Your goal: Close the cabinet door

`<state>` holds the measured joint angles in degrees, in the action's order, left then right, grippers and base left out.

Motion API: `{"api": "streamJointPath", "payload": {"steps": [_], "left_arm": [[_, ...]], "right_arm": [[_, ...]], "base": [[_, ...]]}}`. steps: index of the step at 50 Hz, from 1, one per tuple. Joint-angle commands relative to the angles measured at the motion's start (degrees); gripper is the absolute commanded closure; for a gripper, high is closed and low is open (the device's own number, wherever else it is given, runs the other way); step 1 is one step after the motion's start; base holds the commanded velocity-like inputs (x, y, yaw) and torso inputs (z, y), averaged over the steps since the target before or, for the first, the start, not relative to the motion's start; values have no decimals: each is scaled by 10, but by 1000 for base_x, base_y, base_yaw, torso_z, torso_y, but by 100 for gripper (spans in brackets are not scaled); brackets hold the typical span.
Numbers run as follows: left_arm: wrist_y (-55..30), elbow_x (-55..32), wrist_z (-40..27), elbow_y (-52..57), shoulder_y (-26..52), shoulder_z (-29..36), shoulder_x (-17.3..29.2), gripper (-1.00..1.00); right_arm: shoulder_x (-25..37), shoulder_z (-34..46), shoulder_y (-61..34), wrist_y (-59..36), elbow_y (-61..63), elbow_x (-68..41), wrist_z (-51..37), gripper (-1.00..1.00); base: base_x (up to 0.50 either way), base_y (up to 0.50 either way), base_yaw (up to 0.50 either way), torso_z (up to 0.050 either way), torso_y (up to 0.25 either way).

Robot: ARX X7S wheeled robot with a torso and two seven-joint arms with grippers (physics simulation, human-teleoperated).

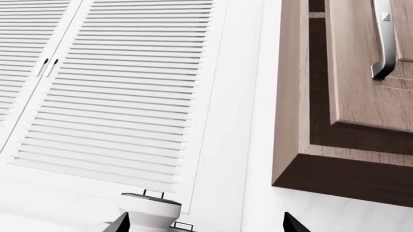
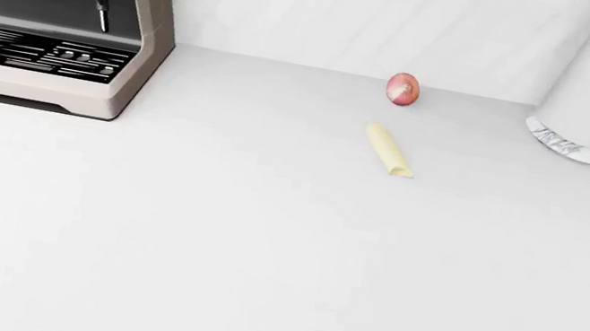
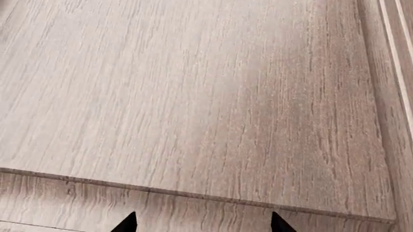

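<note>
Your biggest risk: the right tool (image 3: 200, 223), tips apart and empty, sits close against the cabinet door (image 3: 193, 96), and a skewed push could slide it off the panel edge. Your left tool (image 1: 203, 223), also apart, faces a white slatted shutter and wall, with a wooden cabinet (image 1: 342, 159) off to the right.

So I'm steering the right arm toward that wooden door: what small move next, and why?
Probably ease the right gripper straight forward against the wooden panel: the panel fills its view and both fingers point at it, spread apart, holding nothing.
</note>
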<state>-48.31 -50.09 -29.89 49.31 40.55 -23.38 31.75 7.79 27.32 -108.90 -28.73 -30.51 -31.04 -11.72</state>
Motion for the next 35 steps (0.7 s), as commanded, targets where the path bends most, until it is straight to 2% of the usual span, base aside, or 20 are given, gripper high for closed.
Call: {"api": "streamJointPath", "payload": {"steps": [1,35], "left_arm": [[6,3,0,-1,-6,1,0,-100],[16,1,-3,-3,-17,2,2,-100]], "right_arm": [[-8,41,52,-5,-205,-57,8,-100],[-20,58,73,12,-235,-51,23,-100]], "base": [[0,0,0,0,0],[1,0,0,0,0]]}}
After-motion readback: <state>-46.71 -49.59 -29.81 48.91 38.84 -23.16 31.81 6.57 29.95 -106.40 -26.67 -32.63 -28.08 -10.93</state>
